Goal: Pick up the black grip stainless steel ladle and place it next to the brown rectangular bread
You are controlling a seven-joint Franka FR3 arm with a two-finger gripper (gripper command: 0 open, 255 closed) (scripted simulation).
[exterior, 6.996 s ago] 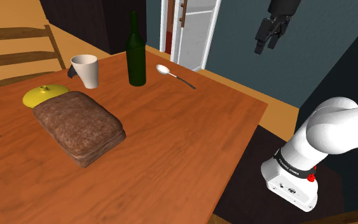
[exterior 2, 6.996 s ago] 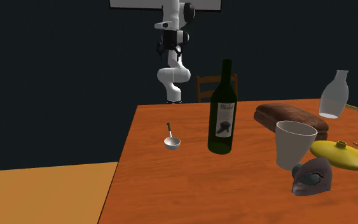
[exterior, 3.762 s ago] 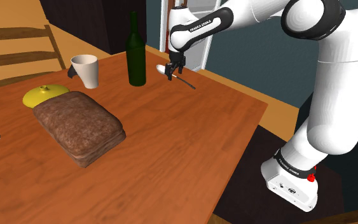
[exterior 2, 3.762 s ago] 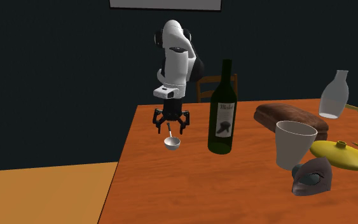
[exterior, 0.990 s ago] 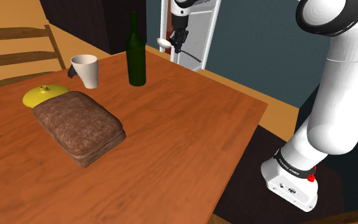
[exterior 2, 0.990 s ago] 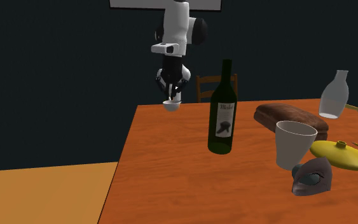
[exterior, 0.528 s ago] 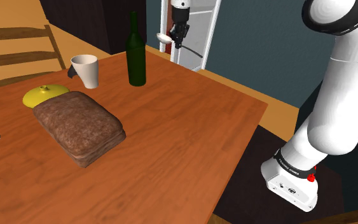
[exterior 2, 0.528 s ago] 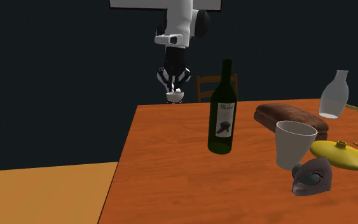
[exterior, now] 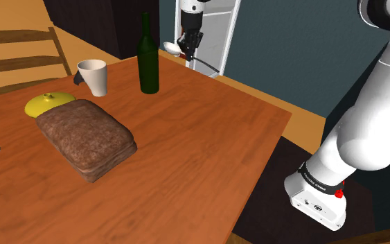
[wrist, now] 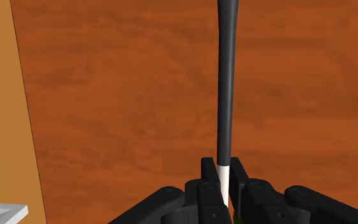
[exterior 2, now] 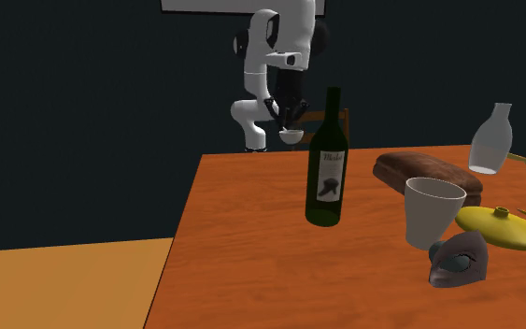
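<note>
My gripper point(wrist: 222, 174) is clamped on the ladle point(wrist: 226, 83) near its bowl; it may pivot and strike the bottle point(exterior: 148, 61).

The arm point(exterior: 366, 132) is white and made of thick, rounded links with a smooth shell. A black band point(exterior: 319, 181) with small white letters goes around its lowest link, and a small red mark point(exterior: 338, 195) sits just below it. The joints point(exterior 2: 240, 43) are white, some with black rims. The two fingers point(wrist: 208, 173) are black and blocky.
</note>
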